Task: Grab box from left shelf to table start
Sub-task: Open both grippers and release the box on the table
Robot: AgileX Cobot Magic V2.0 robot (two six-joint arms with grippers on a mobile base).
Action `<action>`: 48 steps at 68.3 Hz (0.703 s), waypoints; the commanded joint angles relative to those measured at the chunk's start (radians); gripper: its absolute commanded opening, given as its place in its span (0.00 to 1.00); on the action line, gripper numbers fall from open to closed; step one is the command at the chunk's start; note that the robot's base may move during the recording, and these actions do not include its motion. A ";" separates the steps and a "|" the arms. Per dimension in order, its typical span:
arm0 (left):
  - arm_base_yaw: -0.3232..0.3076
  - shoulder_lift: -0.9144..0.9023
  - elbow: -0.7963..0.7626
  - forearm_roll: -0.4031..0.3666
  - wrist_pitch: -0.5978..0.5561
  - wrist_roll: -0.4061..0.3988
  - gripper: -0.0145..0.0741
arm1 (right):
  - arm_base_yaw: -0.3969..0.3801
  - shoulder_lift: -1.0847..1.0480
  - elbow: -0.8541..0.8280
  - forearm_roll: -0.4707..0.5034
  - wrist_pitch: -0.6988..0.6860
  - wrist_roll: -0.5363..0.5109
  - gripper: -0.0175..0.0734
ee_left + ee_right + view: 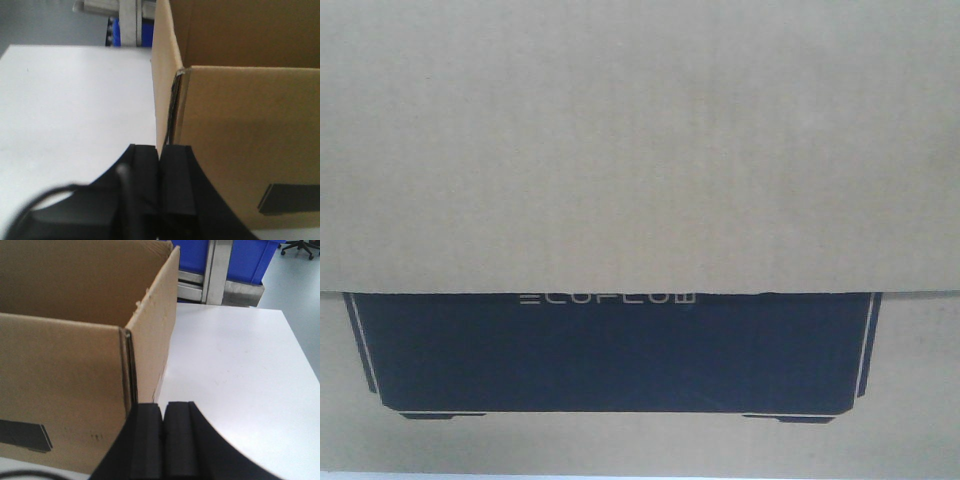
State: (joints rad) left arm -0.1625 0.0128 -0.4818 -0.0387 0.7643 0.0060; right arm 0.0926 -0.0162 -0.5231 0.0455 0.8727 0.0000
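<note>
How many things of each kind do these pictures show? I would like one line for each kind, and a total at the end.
Cardboard box: 1
White table: 1
Blue bins: 2
Office chair: 1
End effectors: 2, the left end effector and the right end effector, each at a box side flap
Total: 7

Front view: the box (640,150) overfills the frame, all edges but the bottom one cropped, concealing everything behind it; its white lettering (608,298) is blurred and partly covered by the flap edge; left wrist view: left gripper (159,195) cut off at the bottom edge, cable (30,210) out of focus; right wrist view: right gripper (163,440) likewise cropped, black print (22,435) truncated at the left edge.
</note>
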 commanded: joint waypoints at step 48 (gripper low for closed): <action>-0.008 -0.015 0.027 0.015 -0.177 0.016 0.05 | -0.005 0.016 0.011 -0.015 -0.235 -0.008 0.25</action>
State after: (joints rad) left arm -0.1625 -0.0140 -0.4316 -0.0218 0.6842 0.0200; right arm 0.0926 -0.0162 -0.4883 0.0396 0.7344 0.0000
